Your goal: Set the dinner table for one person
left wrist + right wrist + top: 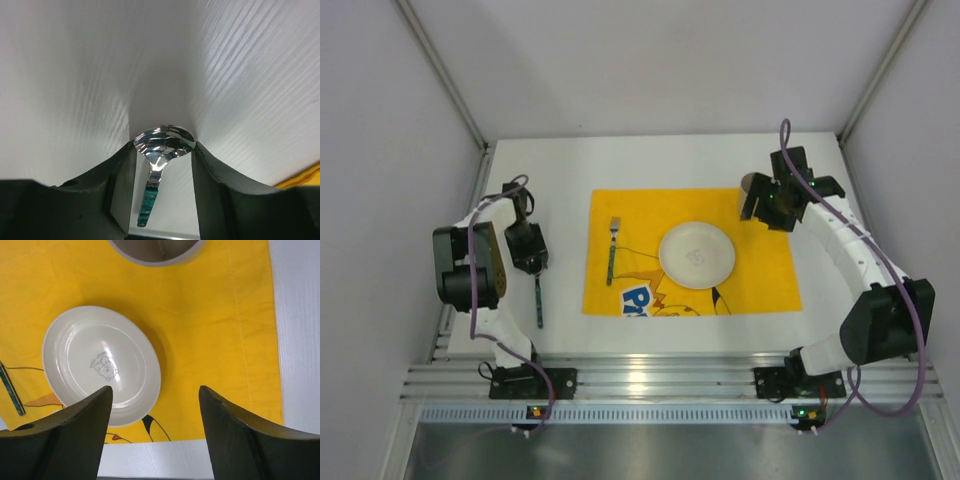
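1. Left gripper (164, 146) is pinching the shiny teal-handled metal spoon (157, 170) by its bowl.
2. Large white rectangular dinner table (670, 160) is bearing it, left of the yellow cloth placemat (760, 270).
3. Right gripper (155, 390) is hanging open.
4. Spoon is likely needing a slow, level lift.

Left gripper (165, 146), wrist view: the shiny bowl of a spoon (164, 139) spans the gap between two dark fingers (117, 175), its teal handle running back. White dinner table (75, 75) beneath; yellow placemat (306, 178) corner at right. Contact clear.
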Robot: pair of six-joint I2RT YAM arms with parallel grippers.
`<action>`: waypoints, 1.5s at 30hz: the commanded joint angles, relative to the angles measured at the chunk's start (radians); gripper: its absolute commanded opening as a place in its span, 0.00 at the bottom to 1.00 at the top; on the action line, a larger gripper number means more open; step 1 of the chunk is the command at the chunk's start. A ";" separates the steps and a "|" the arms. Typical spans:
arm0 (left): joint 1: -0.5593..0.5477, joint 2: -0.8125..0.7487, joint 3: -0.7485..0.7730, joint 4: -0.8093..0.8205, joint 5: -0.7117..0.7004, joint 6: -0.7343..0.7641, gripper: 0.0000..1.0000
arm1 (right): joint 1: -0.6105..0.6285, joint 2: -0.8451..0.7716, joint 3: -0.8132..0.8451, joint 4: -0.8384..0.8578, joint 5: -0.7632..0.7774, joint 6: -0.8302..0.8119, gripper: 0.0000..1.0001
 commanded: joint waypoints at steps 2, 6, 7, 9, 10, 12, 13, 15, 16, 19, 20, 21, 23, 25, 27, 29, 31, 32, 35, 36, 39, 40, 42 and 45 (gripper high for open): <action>-0.019 0.036 0.189 0.112 0.009 -0.049 0.00 | 0.028 0.005 0.116 0.009 -0.040 -0.039 0.70; -0.070 0.019 0.333 0.039 0.069 -0.064 0.00 | 0.105 0.013 0.176 0.009 -0.042 -0.056 0.73; -0.081 0.014 0.347 0.034 0.081 -0.081 0.00 | 0.128 0.013 0.179 0.015 -0.043 -0.061 0.73; -0.118 -0.006 0.381 0.026 0.113 -0.109 0.00 | 0.196 0.007 0.167 0.062 -0.084 -0.059 0.76; -0.156 -0.012 0.392 0.018 0.141 -0.138 0.00 | 0.217 0.004 0.156 0.088 -0.129 -0.050 0.77; -0.193 -0.021 0.428 0.012 0.163 -0.167 0.00 | 0.271 0.001 0.110 0.197 -0.193 -0.023 0.79; -0.232 -0.027 0.444 0.002 0.178 -0.189 0.00 | 0.283 0.004 0.095 0.239 -0.262 0.017 0.80; -0.271 -0.027 0.499 -0.011 0.192 -0.213 0.00 | 0.314 0.026 0.061 0.356 -0.316 0.059 0.80; -0.306 -0.024 0.520 -0.021 0.196 -0.219 0.00 | 0.323 0.039 0.059 0.386 -0.333 0.066 0.80; -0.348 -0.021 0.597 -0.051 0.221 -0.239 0.00 | 0.349 0.102 0.079 0.469 -0.394 0.080 0.80; -0.351 -0.021 0.611 -0.057 0.235 -0.245 0.00 | 0.363 0.118 0.087 0.486 -0.404 0.083 0.80; -0.352 -0.023 0.631 -0.060 0.259 -0.256 0.00 | 0.369 0.151 0.100 0.518 -0.410 0.094 0.80; -0.352 -0.024 0.646 -0.061 0.299 -0.267 0.00 | 0.395 0.180 0.107 0.553 -0.434 0.106 0.80; -0.354 -0.027 0.654 -0.064 0.319 -0.281 0.00 | 0.424 0.211 0.107 0.601 -0.437 0.122 0.80; -0.355 -0.035 0.657 -0.061 0.347 -0.290 0.00 | 0.444 0.234 0.098 0.644 -0.441 0.132 0.80; -0.362 -0.043 0.659 -0.061 0.357 -0.287 0.00 | 0.470 0.249 0.090 0.673 -0.444 0.143 0.80; -0.365 -0.049 0.659 -0.069 0.376 -0.285 0.00 | 0.496 0.273 0.088 0.708 -0.447 0.165 0.80; -0.365 -0.055 0.657 -0.069 0.380 -0.285 0.00 | 0.506 0.284 0.096 0.734 -0.450 0.184 0.80; -0.365 -0.067 0.663 -0.074 0.394 -0.288 0.00 | 0.542 0.329 0.130 0.718 -0.425 0.186 0.79; -0.365 -0.073 0.665 -0.075 0.400 -0.292 0.00 | 0.550 0.349 0.143 0.721 -0.424 0.185 0.79; -0.365 -0.079 0.682 -0.081 0.419 -0.295 0.00 | 0.570 0.384 0.156 0.718 -0.398 0.185 0.65; -0.365 -0.084 0.682 -0.083 0.420 -0.293 0.00 | 0.575 0.392 0.157 0.714 -0.387 0.188 0.59; -0.365 -0.087 0.680 -0.092 0.419 -0.286 0.00 | 0.573 0.410 0.157 0.717 -0.382 0.192 0.36; -0.365 -0.101 0.660 -0.087 0.417 -0.278 0.00 | 0.575 0.416 0.157 0.704 -0.373 0.168 0.03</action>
